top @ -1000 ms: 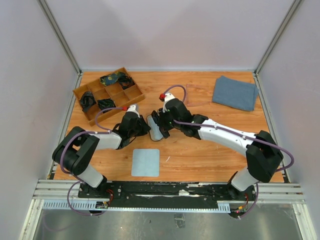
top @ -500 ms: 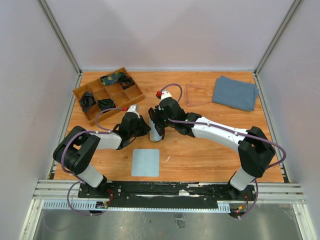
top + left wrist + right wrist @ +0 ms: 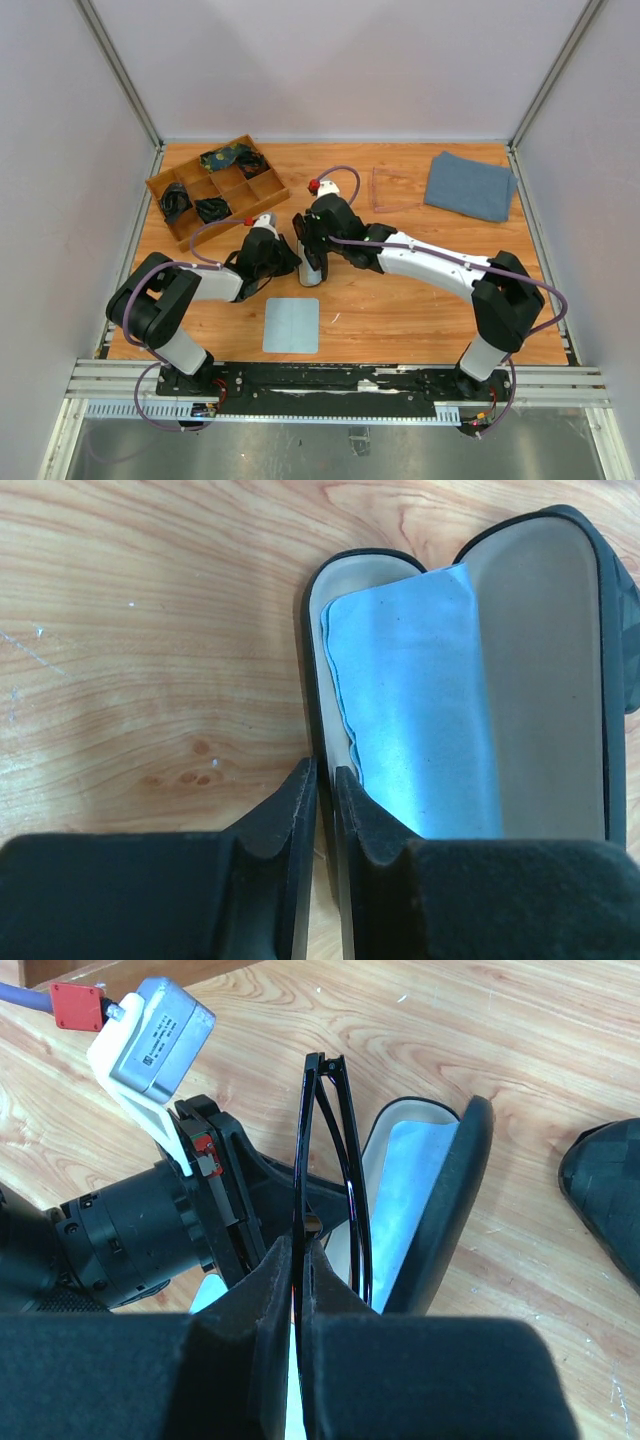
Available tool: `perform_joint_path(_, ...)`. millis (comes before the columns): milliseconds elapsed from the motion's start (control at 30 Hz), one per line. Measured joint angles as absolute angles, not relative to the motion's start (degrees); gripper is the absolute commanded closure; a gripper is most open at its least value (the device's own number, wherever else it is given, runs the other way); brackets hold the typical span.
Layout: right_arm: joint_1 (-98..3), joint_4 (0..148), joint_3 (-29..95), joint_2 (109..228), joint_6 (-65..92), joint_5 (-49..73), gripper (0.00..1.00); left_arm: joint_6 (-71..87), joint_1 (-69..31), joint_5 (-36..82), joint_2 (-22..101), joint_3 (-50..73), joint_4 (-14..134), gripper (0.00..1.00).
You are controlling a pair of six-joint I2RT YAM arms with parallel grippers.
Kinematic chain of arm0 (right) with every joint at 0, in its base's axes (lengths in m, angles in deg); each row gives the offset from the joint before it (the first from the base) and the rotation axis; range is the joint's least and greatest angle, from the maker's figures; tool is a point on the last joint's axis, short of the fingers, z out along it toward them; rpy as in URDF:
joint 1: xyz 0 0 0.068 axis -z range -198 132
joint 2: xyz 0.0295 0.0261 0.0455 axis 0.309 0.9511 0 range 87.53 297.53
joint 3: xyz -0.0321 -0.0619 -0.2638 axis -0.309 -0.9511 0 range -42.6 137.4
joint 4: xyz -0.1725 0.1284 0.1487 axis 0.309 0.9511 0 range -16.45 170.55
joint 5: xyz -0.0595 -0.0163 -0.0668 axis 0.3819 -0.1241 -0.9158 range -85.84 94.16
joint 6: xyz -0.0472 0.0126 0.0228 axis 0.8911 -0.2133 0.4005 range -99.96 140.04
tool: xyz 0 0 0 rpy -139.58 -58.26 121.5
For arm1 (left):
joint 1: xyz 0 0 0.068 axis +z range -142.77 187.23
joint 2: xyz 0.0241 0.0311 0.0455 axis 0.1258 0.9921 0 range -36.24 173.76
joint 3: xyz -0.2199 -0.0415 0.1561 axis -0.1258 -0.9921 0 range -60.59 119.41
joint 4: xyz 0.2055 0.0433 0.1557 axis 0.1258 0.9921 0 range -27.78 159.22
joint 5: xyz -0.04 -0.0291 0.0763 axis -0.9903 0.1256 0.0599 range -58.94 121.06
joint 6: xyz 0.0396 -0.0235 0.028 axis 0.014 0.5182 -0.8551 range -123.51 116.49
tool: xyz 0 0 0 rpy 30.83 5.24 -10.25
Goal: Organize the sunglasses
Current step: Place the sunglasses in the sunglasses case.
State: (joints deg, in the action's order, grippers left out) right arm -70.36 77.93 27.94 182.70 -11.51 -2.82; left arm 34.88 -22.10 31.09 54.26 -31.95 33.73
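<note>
My right gripper (image 3: pixel 300 1256) is shut on the folded black sunglasses (image 3: pixel 336 1140), holding them edge-up just over the open black case (image 3: pixel 446 1210). The case (image 3: pixel 545 660) has a beige lining and a light blue cloth (image 3: pixel 420 700) lying inside. My left gripper (image 3: pixel 325 785) is shut on the case's near rim. From above, both grippers meet at the case (image 3: pixel 312 268) in the table's middle. A pale pinkish rectangular outline is marked on the table, back right of centre.
A wooden divided tray (image 3: pixel 262 184) with dark items stands at the back left. A grey-blue folded towel (image 3: pixel 470 185) lies back right. A second light blue cloth (image 3: pixel 291 325) lies near the front. Another black case (image 3: pixel 610 1190) sits right of the open one.
My right gripper has carried the black sunglasses left, over the open case. My left gripper has closed further on the case rim.
</note>
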Motion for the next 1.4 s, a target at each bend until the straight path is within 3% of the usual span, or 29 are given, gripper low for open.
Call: perform_joint_path(1400, -71.28, 81.1, 29.97, 188.06, -14.49, -2.98, 0.99, 36.93, -23.19, 29.93, 52.4, -33.72, 33.6, 0.87)
